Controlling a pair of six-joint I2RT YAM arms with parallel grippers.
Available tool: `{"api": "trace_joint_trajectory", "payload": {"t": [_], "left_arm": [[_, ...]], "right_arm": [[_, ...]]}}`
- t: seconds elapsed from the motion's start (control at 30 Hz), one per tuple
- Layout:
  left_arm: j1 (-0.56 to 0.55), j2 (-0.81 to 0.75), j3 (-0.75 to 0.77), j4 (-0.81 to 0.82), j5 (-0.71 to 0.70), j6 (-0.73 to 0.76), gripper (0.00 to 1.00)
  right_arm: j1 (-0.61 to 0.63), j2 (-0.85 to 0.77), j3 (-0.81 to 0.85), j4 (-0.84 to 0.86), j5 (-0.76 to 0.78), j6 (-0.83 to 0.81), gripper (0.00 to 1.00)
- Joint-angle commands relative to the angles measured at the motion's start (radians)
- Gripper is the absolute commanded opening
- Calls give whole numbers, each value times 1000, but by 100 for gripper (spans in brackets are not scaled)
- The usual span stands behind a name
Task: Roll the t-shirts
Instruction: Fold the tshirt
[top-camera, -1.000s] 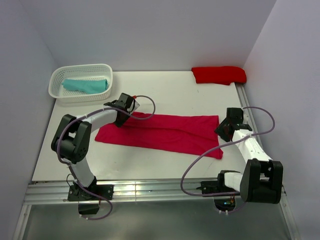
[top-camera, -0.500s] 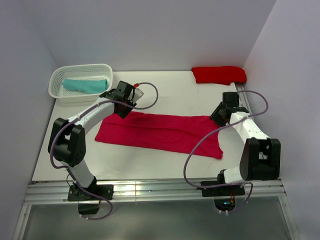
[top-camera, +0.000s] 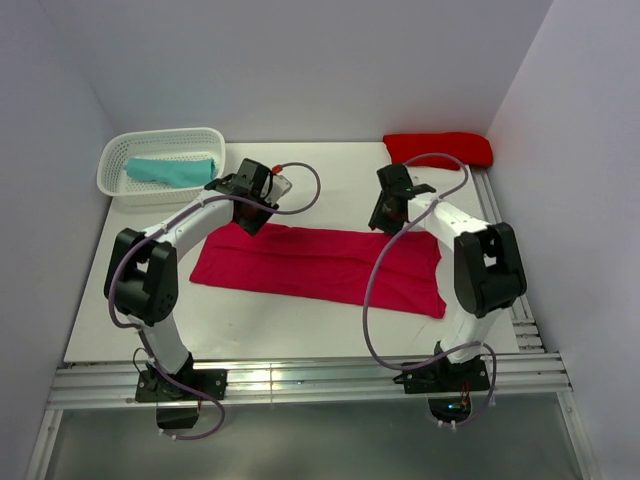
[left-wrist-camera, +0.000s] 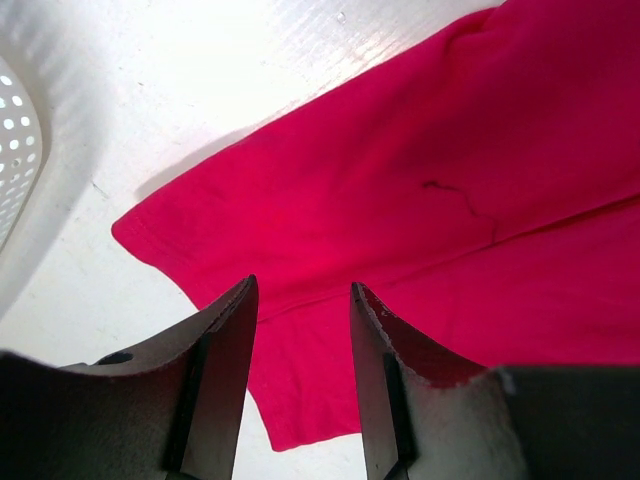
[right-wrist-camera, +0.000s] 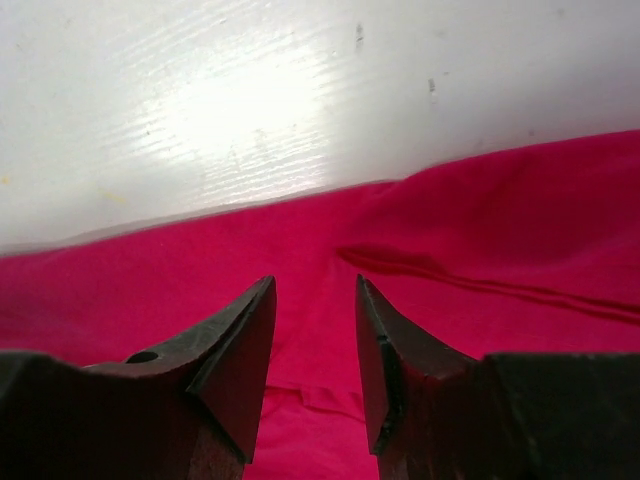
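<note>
A raspberry-crimson t-shirt lies flat on the table as a long folded strip. My left gripper hovers open over its far left corner. In the left wrist view the left gripper has crimson cloth and a patch of white table below the gap between its jaws. My right gripper hangs open above the strip's far edge, right of middle. In the right wrist view the right gripper holds nothing, and creased crimson cloth lies under it. A scarlet t-shirt is bunched at the back right. A teal t-shirt lies in the basket.
The white lattice basket stands at the back left, and its wall shows close to my left gripper. Walls close the table at the back and on both sides. A metal rail runs along the near edge by the arm bases.
My right arm has swung from the strip's right end leftward and back to its far edge. My left gripper has shifted slightly away from me, still at the far left corner.
</note>
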Motion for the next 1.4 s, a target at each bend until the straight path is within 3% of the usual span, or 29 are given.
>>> {"api": "trace_joint_trajectory", "payload": {"t": [0.0,0.6,0.67,0.83,1.0,1.37], "left_arm": [[-1,-5,7,17,8,-2,47],[7,-8,1,26,21,6,47],[9,-11,1,27,21,7,47],[13,-17,-6,29,21,9,47],[15,-23,-9,29,24,10,46],[13,-20,-28,32,35,18,46]], "right_arm": [[40,55,78,-84,105,28,45],[121,173,163,-187,246,83,45],[127,173,164,-193,258,91,41],[138,139,147,-198,274,106,19],[157,90,103,-195,277,134,7],[241,-82,-52,-184,300,255,5]]}}
